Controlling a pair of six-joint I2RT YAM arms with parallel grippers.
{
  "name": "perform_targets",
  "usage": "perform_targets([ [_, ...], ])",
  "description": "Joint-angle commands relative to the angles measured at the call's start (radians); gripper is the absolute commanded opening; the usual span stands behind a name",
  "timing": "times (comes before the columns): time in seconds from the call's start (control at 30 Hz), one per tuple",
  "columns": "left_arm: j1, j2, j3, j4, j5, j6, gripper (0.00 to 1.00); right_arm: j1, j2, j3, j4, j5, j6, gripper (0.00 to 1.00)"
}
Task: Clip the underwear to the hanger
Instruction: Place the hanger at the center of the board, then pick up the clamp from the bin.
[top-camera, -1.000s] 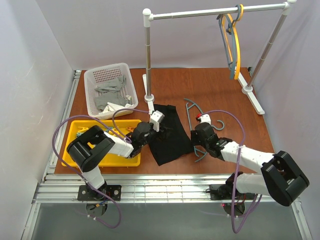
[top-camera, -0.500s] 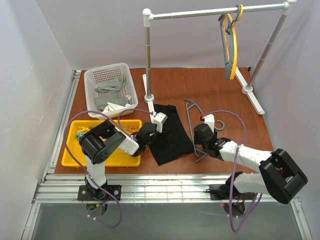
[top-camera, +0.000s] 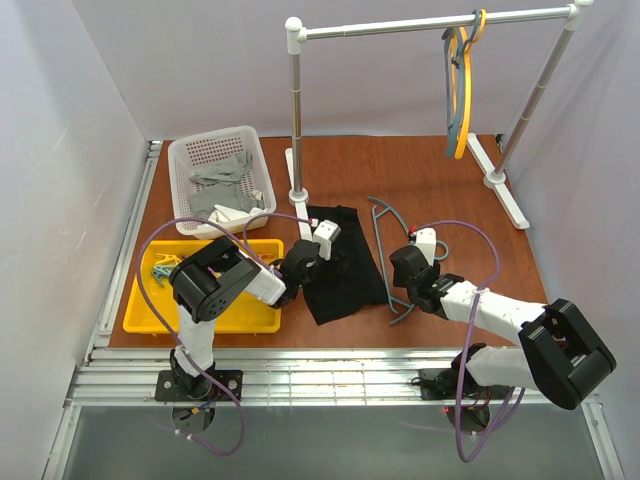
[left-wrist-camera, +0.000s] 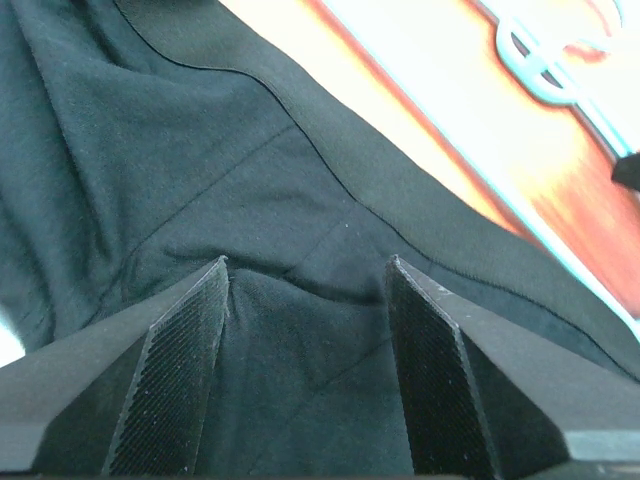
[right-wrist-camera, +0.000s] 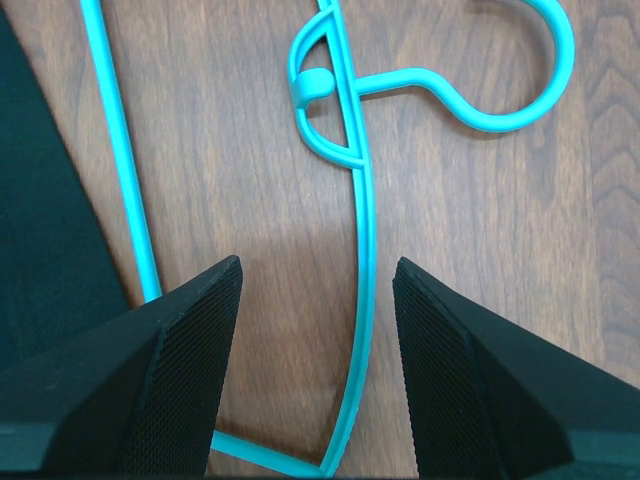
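The black underwear (top-camera: 340, 268) lies flat on the brown table. The teal hanger (top-camera: 384, 222) lies flat just to its right, hook toward the right. My left gripper (top-camera: 322, 258) is open, low over the underwear's left part. In the left wrist view the black fabric (left-wrist-camera: 200, 150) fills the space between the open jaws of the gripper (left-wrist-camera: 307, 265), with a fold bunched at the fingertips. My right gripper (top-camera: 402, 268) is open over the hanger. In the right wrist view one hanger bar (right-wrist-camera: 362, 200) runs between the open jaws of the gripper (right-wrist-camera: 318, 265), untouched.
A white basket (top-camera: 185, 160) with grey cloths stands at the back left. A yellow tray (top-camera: 170, 312) with clips (top-camera: 160, 267) is beside my left arm. A rack post (top-camera: 296, 120) stands behind the underwear. A yellow and a grey-blue hanger (top-camera: 458, 90) hang on the rail.
My left gripper has moved right, farther onto the underwear. My right gripper has shifted slightly right over the hanger. The hangers on the rail are swinging.
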Motion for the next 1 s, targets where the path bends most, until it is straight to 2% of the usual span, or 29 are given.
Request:
perform_targets([
  [0.0,0.007,0.060,0.049,-0.056,-0.016,0.019,0.57,-0.006,-0.013,-0.008,-0.004,0.008,0.018,0.55],
  [0.23,0.015,0.105,0.118,-0.066,-0.008,0.054,0.57,-0.007,-0.056,0.005,-0.004,0.005,-0.010,0.56],
  [0.4,0.015,0.048,0.092,-0.064,-0.028,0.074,0.58,-0.009,-0.073,0.035,0.028,-0.008,-0.045,0.59],
  [0.53,0.013,-0.090,0.027,-0.033,-0.025,0.088,0.60,-0.009,-0.068,0.062,0.116,-0.070,-0.112,0.64],
  [0.77,-0.002,-0.331,-0.083,-0.038,-0.079,0.134,0.61,-0.006,-0.007,0.120,0.216,-0.155,-0.192,0.64],
  [0.9,-0.007,-0.528,-0.132,-0.163,-0.180,0.117,0.61,-0.007,0.036,0.172,0.265,-0.213,-0.266,0.64],
  [0.97,-0.005,-0.582,-0.146,-0.299,-0.327,0.062,0.61,-0.007,0.055,0.185,0.307,-0.317,-0.303,0.64],
])
